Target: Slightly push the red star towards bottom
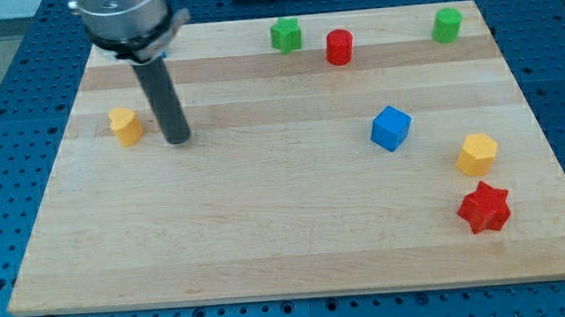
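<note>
The rod is held upright, my tip (177, 139) set just right of the yellow block (125, 126), touching nothing, well apart from the red star (484, 208).

Rod upright, my tip (177, 140) on board, upper left.

A pale wooden board (267, 228) carries eight blocks: a blue one mostly hidden behind the gripper, a yellow block (125, 126) at the view's left, a green star (286, 34), red cylinder (340, 47) and green cylinder (445, 25) along the top, and a blue cube (391, 128), yellow hexagon (477, 154) and red star (484, 208) at right.
</note>
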Tool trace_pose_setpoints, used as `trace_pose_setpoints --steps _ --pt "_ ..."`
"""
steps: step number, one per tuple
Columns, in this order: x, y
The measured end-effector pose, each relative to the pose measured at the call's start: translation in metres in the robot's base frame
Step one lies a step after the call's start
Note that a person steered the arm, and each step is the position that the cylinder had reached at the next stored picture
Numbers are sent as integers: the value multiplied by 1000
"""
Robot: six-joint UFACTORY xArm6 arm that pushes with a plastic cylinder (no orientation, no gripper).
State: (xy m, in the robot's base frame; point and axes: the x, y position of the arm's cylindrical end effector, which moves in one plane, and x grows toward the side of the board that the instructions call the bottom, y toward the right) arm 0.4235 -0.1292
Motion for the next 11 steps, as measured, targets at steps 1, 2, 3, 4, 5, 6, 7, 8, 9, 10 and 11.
trace_pose_setpoints --steps 1,2,3,4,5,6,7,8,9,10,11 --pt "29 47" --pt "62 91" --pt "89 141" --pt "96 190" --pt "97 234" --pt "97 273" --pt "99 312" --pt "99 344" --pt "98 347" --pt "94 342" --pt "89 326"
